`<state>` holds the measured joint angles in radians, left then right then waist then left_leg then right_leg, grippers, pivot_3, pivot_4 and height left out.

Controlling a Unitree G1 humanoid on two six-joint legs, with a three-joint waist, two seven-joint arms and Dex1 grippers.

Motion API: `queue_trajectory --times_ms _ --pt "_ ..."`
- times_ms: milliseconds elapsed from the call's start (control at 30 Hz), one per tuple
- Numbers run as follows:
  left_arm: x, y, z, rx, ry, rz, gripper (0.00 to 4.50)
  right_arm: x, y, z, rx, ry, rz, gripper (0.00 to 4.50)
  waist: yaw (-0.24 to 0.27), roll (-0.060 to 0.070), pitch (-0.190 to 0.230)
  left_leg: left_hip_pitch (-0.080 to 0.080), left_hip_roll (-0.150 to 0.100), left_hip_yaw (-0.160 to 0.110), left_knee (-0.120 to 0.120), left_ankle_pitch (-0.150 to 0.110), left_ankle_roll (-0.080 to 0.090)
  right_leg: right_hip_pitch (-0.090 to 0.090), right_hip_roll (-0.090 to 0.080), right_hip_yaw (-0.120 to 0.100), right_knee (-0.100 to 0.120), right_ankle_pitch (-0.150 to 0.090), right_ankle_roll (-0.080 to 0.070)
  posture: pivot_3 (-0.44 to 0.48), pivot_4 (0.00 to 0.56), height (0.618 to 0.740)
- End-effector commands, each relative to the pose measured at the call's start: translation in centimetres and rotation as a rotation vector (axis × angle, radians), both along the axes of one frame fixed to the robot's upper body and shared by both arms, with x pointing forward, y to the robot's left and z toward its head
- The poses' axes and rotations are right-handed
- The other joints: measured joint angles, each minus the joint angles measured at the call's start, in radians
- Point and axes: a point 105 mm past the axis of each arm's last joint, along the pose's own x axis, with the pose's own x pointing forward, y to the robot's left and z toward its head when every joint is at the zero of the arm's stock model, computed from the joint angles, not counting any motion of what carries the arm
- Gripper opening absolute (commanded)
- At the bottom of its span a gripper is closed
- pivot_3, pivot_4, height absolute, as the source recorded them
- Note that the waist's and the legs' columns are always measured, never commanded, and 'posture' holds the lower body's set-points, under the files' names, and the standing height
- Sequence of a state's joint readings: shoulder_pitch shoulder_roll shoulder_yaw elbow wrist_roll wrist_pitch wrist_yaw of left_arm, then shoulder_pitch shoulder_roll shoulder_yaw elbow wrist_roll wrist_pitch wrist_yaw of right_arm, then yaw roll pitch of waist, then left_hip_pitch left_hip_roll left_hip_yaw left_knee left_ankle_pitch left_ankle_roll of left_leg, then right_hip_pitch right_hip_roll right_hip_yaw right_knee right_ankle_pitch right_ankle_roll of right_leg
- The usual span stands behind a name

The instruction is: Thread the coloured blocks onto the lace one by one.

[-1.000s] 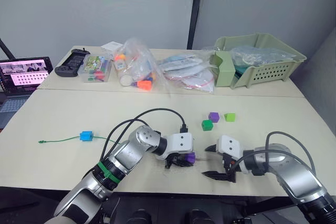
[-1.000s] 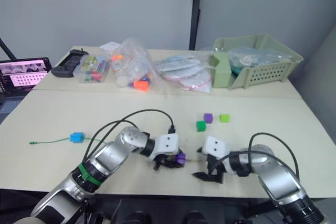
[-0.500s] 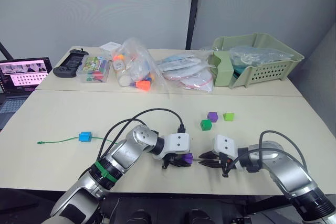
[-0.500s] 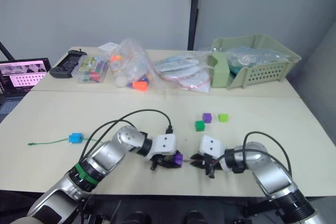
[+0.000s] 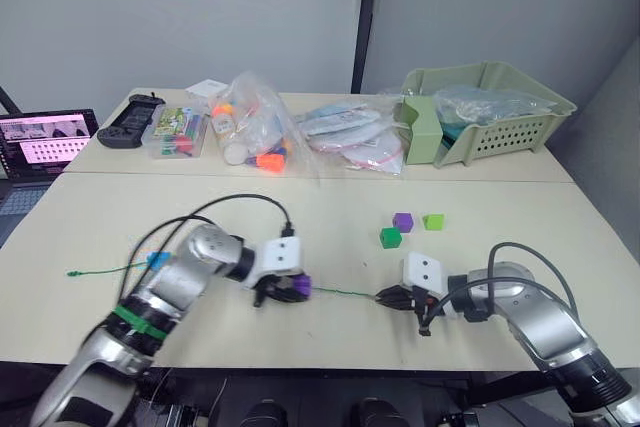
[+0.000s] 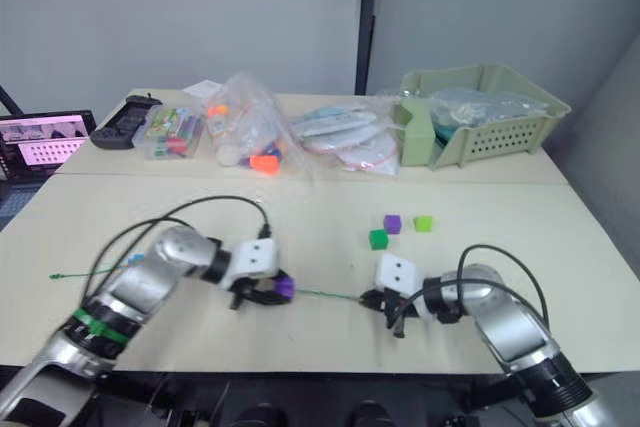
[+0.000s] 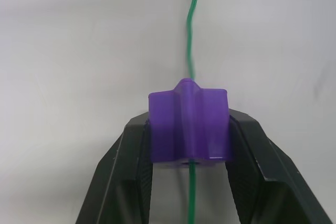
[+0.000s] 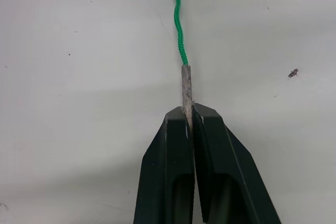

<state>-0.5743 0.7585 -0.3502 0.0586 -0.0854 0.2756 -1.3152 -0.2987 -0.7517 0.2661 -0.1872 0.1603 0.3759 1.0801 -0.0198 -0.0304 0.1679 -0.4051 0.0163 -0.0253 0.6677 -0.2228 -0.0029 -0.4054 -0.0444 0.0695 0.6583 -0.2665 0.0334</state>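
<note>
The purple block (image 7: pixel 189 125) looks like smooth, moulded plastic with a soft sheen. The lace (image 8: pixel 178 30) is a woven green cord, its braid showing plainly, and its tip (image 8: pixel 186 86) is a stiff, dull grey sleeve, slightly scuffed. The left gripper (image 7: pixel 189 145) and right gripper (image 8: pixel 189 116) have fingers of black plastic with a satin gloss. The table (image 5: pixel 480 187) is a matt, pale, smooth laminate with a few small specks. The basket (image 5: pixel 490 112) is matt green plastic; the bags (image 5: pixel 350 137) are clear, crinkled film.
</note>
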Motion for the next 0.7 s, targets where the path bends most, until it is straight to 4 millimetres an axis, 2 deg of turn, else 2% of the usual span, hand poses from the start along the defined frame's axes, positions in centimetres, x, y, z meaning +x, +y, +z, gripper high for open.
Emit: queue_trajectory --times_ms 33,133,233,333,433,533,700 --pt "0.3 4.1 0.9 0.035 -0.023 0.02 1.37 0.1 0.4 1.0 0.002 -0.048 0.017 0.0 0.002 0.0 0.0 0.0 0.0 0.0 0.0 0.0 0.0 0.0 0.0 0.0 0.0 0.0 0.0 0.0 0.15 0.74" --pt "0.5 6.4 1.0 0.045 -0.004 0.056 1.37 0.1 0.5 1.0 0.005 -0.048 0.016 0.0 0.008 0.0 0.0 0.0 0.0 0.0 0.0 0.0 0.0 0.0 0.0 0.0 -0.001 0.0 0.0 0.0 0.15 0.74" --pt "0.9 10.0 0.7 0.101 0.004 0.122 1.37 0.0 0.7 0.8 0.008 -0.048 0.017 0.0 0.008 0.0 0.0 -0.001 0.0 0.001 0.0 0.0 0.0 0.0 -0.001 -0.001 -0.001 0.0 0.0 0.0 0.15 0.74" --pt "1.4 11.9 0.7 0.113 0.002 0.168 1.37 0.0 0.7 0.7 0.007 -0.047 0.016 0.0 0.006 0.0 0.0 0.0 0.0 0.001 0.0 0.0 0.0 0.0 0.0 -0.001 0.0 0.0 0.0 0.0 0.15 0.74" --pt "1.8 14.6 0.5 0.172 -0.035 0.222 1.37 0.0 0.4 0.6 0.001 -0.046 0.007 0.0 0.006 0.0 0.0 0.0 0.0 0.001 0.0 0.0 0.0 0.0 0.0 -0.001 0.0 0.0 0.0 0.0 0.15 0.74" --pt "2.1 15.8 0.4 0.199 -0.046 0.246 1.37 0.1 0.3 0.6 0.001 -0.046 0.003 0.0 0.005 0.0 0.0 0.0 0.0 0.001 0.0 0.0 0.0 0.0 0.0 -0.001 0.0 0.0 0.0 0.0 0.15 0.74" --pt "2.7 16.6 0.4 0.257 -0.087 0.243 1.37 0.1 0.5 0.6 0.005 -0.049 0.004 0.0 0.005 0.0 0.0 0.001 0.0 0.001 0.0 0.0 0.0 0.0 0.0 -0.001 0.001 0.0 0.0 0.0 0.15 0.74"
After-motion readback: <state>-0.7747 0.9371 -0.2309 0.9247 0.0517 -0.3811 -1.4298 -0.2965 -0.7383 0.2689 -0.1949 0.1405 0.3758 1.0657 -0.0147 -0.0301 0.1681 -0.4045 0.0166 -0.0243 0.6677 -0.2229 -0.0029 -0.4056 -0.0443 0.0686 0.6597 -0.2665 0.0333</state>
